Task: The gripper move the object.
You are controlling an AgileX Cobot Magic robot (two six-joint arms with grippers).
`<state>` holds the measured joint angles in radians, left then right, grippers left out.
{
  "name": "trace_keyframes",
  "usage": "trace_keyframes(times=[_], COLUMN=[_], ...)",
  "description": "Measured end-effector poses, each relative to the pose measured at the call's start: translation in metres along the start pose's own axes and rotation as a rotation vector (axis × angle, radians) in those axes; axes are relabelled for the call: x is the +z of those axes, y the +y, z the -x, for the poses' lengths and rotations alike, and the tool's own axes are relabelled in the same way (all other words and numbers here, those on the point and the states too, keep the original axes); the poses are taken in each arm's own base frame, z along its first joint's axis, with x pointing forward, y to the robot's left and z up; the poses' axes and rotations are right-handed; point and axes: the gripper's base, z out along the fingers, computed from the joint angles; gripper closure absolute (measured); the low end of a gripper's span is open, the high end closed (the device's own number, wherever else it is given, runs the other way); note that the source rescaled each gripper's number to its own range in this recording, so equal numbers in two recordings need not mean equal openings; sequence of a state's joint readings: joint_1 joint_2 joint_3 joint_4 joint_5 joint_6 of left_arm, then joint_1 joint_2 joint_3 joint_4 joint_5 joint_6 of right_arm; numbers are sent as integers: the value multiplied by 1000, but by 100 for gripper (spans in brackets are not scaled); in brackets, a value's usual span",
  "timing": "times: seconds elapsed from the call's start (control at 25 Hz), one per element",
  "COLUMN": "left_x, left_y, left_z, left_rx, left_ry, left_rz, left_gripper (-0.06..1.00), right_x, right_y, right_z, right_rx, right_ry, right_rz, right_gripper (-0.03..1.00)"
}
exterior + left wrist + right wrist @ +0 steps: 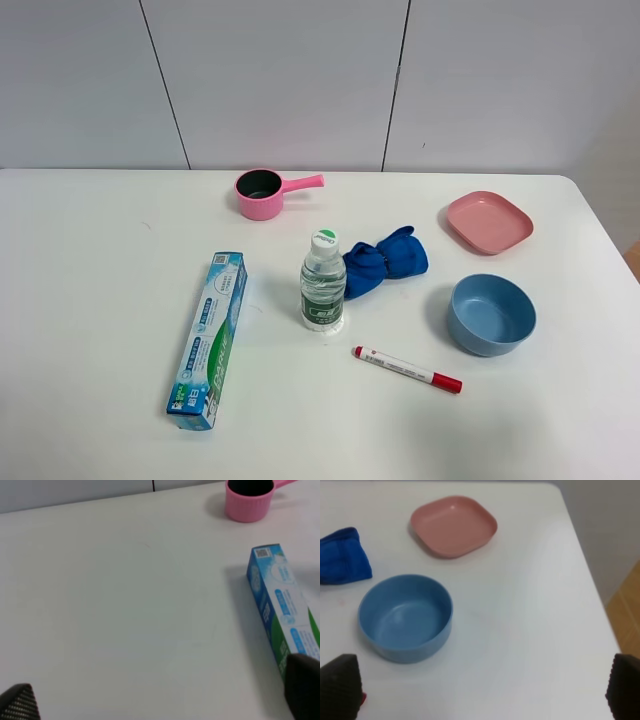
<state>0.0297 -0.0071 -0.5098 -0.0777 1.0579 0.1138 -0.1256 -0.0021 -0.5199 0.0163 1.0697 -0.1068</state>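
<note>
The white marker pen with a red cap and red end lies flat on the white table, in front of the bottle and the blue bowl. No arm shows in the exterior high view. My left gripper is open and empty above bare table, with one dark fingertip over the end of the toothpaste box. My right gripper is open and empty, with its fingertips wide apart near the blue bowl. A sliver of red shows beside that fingertip.
A toothpaste box lies at the front left. A water bottle stands mid-table beside a blue cloth. A pink saucepan is at the back, a pink plate and a blue bowl on the right.
</note>
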Motion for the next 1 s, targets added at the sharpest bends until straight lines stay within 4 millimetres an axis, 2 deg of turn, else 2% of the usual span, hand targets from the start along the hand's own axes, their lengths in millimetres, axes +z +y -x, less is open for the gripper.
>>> trace_keyframes(times=[1.0], left_x=[0], left_y=[0], left_z=[0], left_rx=[0], left_ry=[0], left_rz=[0], left_gripper=[-6], right_x=[6], right_y=[-1], right_z=[-4], right_rx=[50], right_ry=[17], right_rz=[-13], right_gripper=[-3])
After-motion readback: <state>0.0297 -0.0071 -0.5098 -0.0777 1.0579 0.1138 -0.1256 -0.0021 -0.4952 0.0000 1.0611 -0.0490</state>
